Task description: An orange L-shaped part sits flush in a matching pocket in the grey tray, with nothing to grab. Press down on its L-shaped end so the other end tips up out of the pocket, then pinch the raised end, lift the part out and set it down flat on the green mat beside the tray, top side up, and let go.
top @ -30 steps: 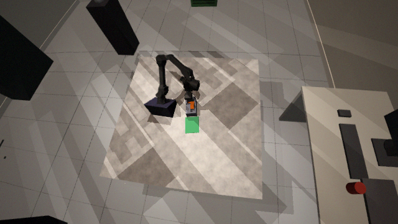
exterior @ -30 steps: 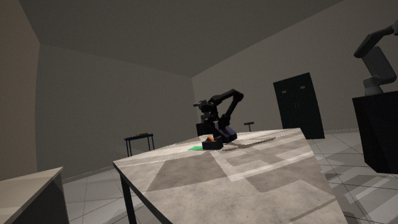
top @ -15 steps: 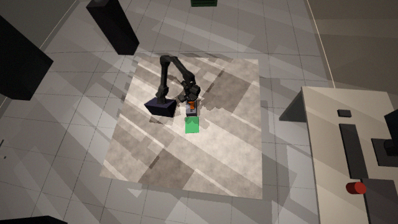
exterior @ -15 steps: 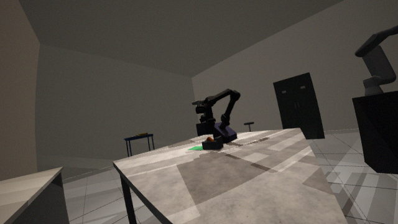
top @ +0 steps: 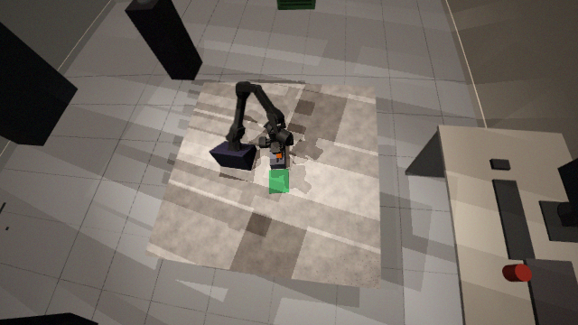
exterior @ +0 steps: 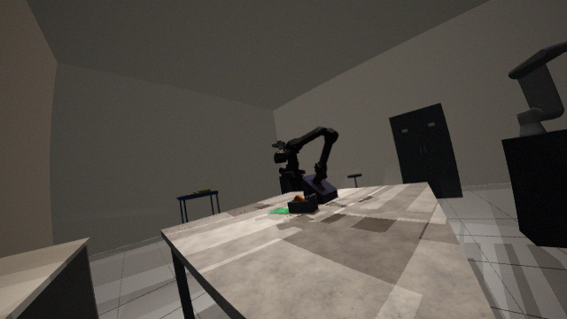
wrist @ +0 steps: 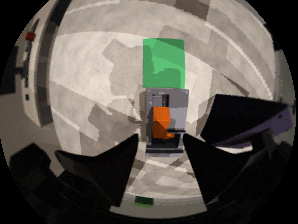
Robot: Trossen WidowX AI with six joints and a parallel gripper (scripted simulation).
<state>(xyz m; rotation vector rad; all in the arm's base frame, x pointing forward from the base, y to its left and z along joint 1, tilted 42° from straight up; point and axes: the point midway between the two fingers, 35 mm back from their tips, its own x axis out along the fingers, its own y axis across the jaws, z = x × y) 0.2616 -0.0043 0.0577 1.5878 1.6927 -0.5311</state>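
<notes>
The orange part [top: 279,155] [exterior: 299,198] [wrist: 161,116] sits tilted in the grey tray [top: 278,166] [exterior: 303,207] [wrist: 179,98]. Its end toward the green mat [top: 278,181] [exterior: 279,211] [wrist: 164,60] stands raised above the rim. The L-shaped end is low in the pocket at the far side from the mat, and part of the dark pocket shows beside it. My gripper [wrist: 161,136] is open and empty, pointing down above the tray. In the wrist view its fingertips stand to either side of the tray's end near the part's L-shaped end. The mat bears no part.
The arm's dark base block [top: 233,156] [exterior: 321,188] [wrist: 245,122] stands close beside the tray. The tray's walls rise around the part, and the mat adjoins the tray's other end. A side table with a red cylinder [top: 517,273] stands well away.
</notes>
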